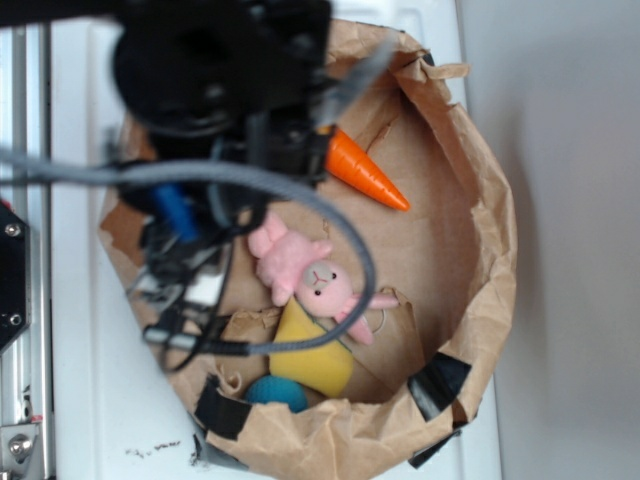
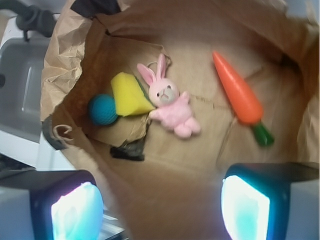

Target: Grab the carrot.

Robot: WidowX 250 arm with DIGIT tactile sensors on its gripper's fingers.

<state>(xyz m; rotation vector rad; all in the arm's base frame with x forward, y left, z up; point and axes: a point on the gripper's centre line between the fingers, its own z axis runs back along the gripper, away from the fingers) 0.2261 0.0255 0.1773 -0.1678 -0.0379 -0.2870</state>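
The carrot (image 2: 238, 90) is found lying flat on the brown paper floor of an opened paper bag (image 1: 490, 240), orange and tapered, with its dark green stem cap (image 2: 263, 135) turned toward the camera in the wrist view and its point directed away. In the exterior view the carrot (image 1: 365, 170) is partly covered at its thick end by the black arm (image 1: 215, 70).

A pink plush bunny (image 2: 170, 102) is noted beside the carrot, apart from it, lying on its back. A yellow wedge-shaped sponge (image 2: 129, 93) is seen touching the bunny's head side, and a teal ball (image 2: 103, 109) rests just beside the sponge against the bag wall.

The gripper (image 2: 160, 205) is held above the bag floor with its fingers (image 2: 75, 210) spread wide; nothing is held between them, and no contact with the carrot is observed. The bag is set on a white surface (image 1: 90, 400). A grey cable (image 1: 300, 200) is looped across the bag in the exterior view.
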